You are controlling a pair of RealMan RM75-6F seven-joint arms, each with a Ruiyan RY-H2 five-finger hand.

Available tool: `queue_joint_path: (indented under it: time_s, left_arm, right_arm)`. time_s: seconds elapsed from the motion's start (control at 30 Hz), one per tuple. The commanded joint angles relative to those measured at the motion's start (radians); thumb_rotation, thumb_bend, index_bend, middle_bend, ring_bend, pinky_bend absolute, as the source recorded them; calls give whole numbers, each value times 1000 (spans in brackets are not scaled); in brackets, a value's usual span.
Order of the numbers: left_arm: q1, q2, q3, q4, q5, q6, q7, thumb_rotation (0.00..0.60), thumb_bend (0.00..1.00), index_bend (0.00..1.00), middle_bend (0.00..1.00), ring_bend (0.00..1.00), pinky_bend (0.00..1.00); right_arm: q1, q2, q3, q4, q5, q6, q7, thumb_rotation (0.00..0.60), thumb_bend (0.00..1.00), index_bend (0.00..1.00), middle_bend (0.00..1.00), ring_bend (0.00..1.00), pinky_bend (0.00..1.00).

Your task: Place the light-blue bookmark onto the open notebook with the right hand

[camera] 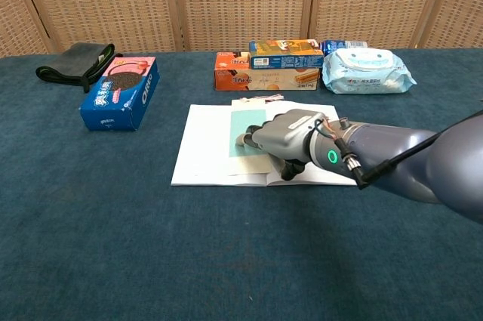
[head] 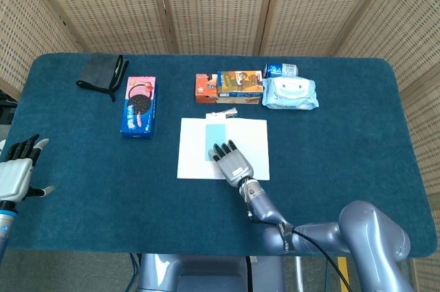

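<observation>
The open white notebook (head: pixel 192 151) (camera: pixel 200 147) lies at the middle of the blue table. The light-blue bookmark (head: pixel 216 137) (camera: pixel 245 128) lies flat on its page, near the spine. My right hand (head: pixel 232 161) (camera: pixel 290 138) rests palm-down on the notebook, fingers spread, with the fingertips touching the bookmark's near right edge. It grips nothing. My left hand (head: pixel 19 168) hovers open at the table's far left edge, away from everything, and shows only in the head view.
A blue Oreo box (head: pixel 139 105) (camera: pixel 121 93) and a black pouch (head: pixel 102 72) lie at the back left. Behind the notebook stand orange biscuit boxes (head: pixel 230 86) (camera: pixel 264 68), a wipes pack (head: pixel 290 93) (camera: pixel 366 70) and a can (head: pixel 280 69).
</observation>
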Motion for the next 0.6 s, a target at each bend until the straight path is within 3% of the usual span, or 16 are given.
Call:
queue_joint_path:
  time_s: [0.03, 0.6]
  left_arm:
    - [1, 2, -1, 0, 0, 2, -4, 600, 0, 0, 0, 0, 0]
    - [-1, -4, 1, 1, -1, -1, 7, 600, 0, 0, 0, 0, 0]
  right_arm:
    - [5, -6, 4, -9, 23, 13, -28, 600, 1000, 0, 0, 0, 0]
    - [-4, 41, -9, -84, 43, 5, -48, 600, 1000, 0, 0, 0, 0]
